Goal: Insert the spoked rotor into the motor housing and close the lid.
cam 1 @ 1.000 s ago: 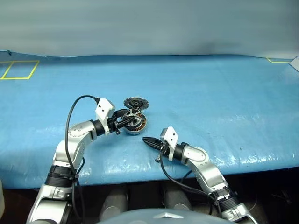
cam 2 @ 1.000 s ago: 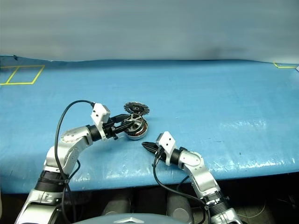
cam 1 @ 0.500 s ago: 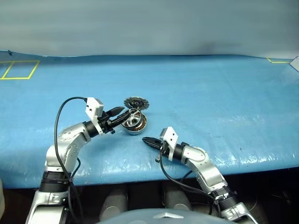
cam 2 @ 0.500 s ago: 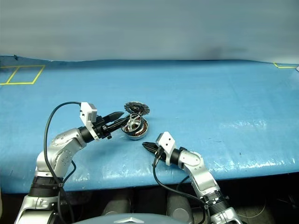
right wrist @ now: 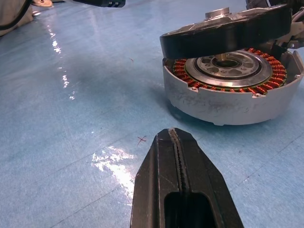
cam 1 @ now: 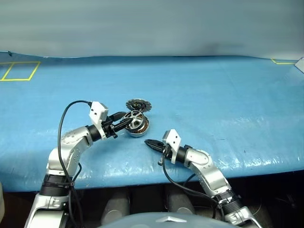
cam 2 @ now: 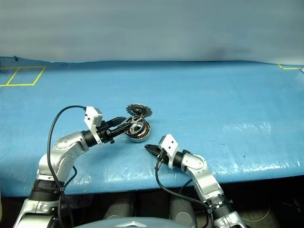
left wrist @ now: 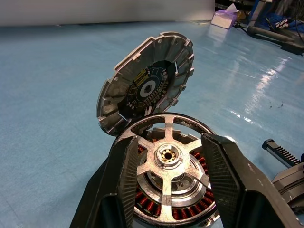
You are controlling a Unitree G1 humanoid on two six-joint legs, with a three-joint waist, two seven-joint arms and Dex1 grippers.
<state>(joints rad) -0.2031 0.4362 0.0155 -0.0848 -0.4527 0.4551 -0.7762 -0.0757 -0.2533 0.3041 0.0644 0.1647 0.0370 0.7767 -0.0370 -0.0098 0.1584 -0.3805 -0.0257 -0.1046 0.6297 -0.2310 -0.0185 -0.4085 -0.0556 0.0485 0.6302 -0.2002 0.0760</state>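
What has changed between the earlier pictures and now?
The left hand, holding the spoked rotor throughout, drew back toward the robot's left and then returned partly, so the rotor now sits tilted over the motor housing. The lid, leaning behind the housing, and the shut right hand stayed put.

Silver-grey jointed arms with black collars, looping black cables, white wrist blocks and ribbed black fingers (left wrist: 219, 171).

The left arm reaches forward and inward, its tool (cam 1: 124, 121) with fingers (left wrist: 124, 176) parted, clasping something. The right arm angles inward, low, its tool (cam 1: 148, 142) with fingers pressed together.
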